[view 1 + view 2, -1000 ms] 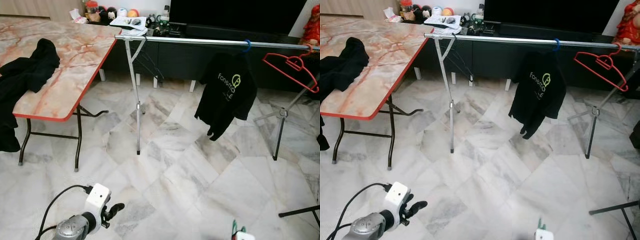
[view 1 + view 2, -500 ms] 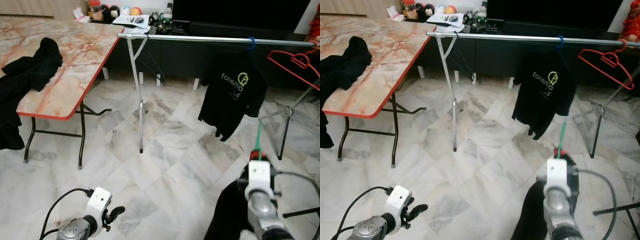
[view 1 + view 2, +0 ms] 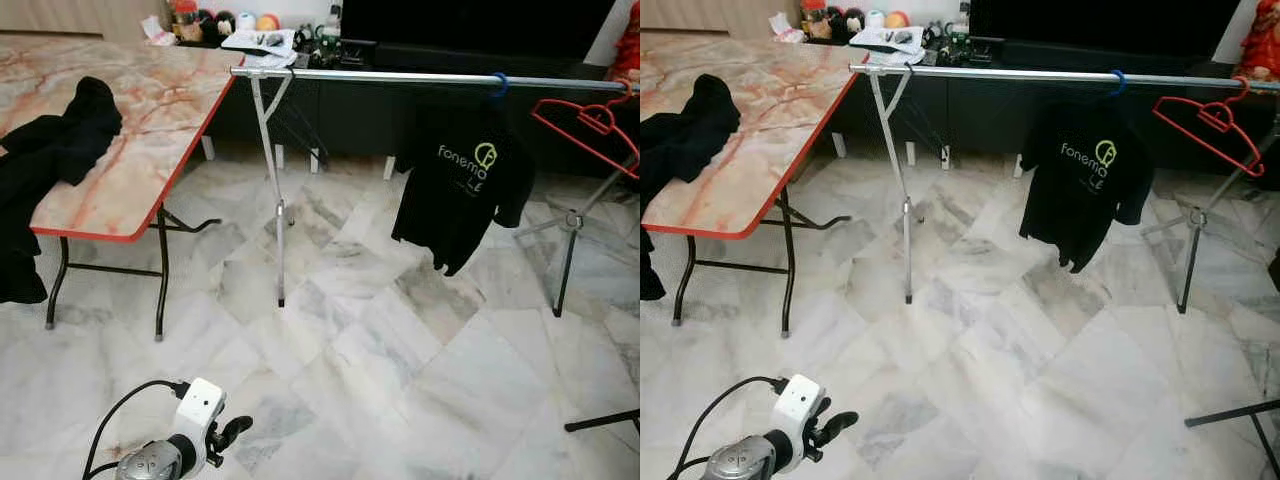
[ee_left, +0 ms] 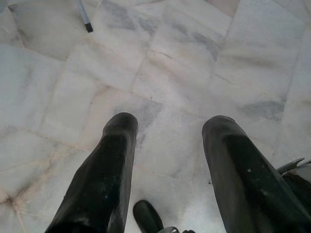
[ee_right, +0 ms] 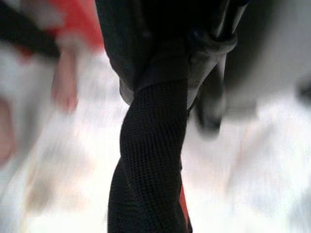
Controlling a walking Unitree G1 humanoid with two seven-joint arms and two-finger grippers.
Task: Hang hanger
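A silver clothes rail (image 3: 400, 77) runs across the room on a thin rack leg (image 3: 278, 220). A black T-shirt with a green logo (image 3: 460, 185) hangs from it on a blue hanger hook (image 3: 497, 85). A bare red hanger (image 3: 590, 125) hangs at the rail's right end. My left gripper (image 3: 235, 430) is low at the bottom left, open over the marble floor with nothing between its fingers (image 4: 116, 160). The right wrist view is blurred: dark mesh fabric (image 5: 150, 160) lies close before the camera, with a sliver of red beneath it.
A marble-topped folding table with a red edge (image 3: 150, 130) stands at the left, with black clothes (image 3: 50, 150) heaped on it. A stand leg (image 3: 565, 250) and a black tripod foot (image 3: 600, 422) are at the right. A dark TV cabinet lines the back wall.
Half a second ago my right arm was raised at the lower right, with a green hanger and a black garment; it has since dropped below the head views. The left arm has barely moved.
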